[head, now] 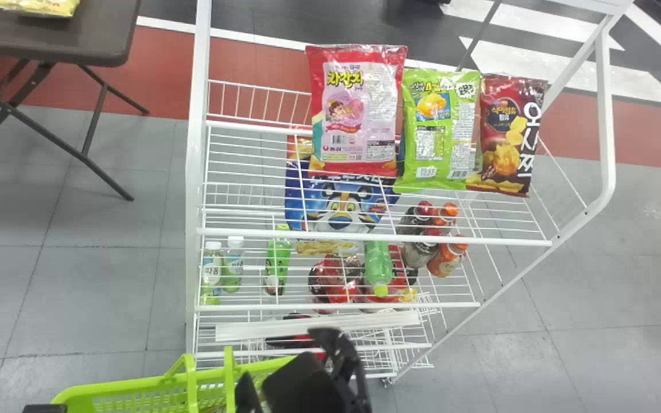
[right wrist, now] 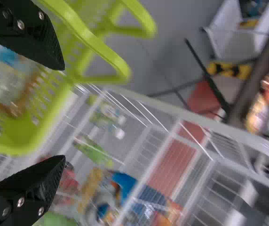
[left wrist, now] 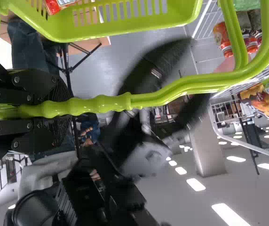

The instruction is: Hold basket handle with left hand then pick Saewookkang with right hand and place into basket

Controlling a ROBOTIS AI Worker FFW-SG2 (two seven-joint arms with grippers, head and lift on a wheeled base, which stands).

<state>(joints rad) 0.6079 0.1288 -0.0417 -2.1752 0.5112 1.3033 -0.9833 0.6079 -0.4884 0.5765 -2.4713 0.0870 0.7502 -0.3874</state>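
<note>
3 bags (head: 439, 132) on rack (head: 194, 172) top | basket (head: 135, 385) before rack | table (head: 98, 34) left

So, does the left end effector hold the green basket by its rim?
No, the left end effector is closed around the ridged grip of the handle, apart from the rim.

White rack (head: 194, 172), snack bags (head: 441, 132) (bottles (head: 277, 258) too)

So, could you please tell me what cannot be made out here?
Basket: near part cut off by the head view's bottom edge.
Bag in the basket, right wrist view: print blurred, part behind the right gripper.
Blue bag, head view: top hidden behind the red-and-pink bag.
Yellow bag: far part cut off by the head view's top edge.
</note>
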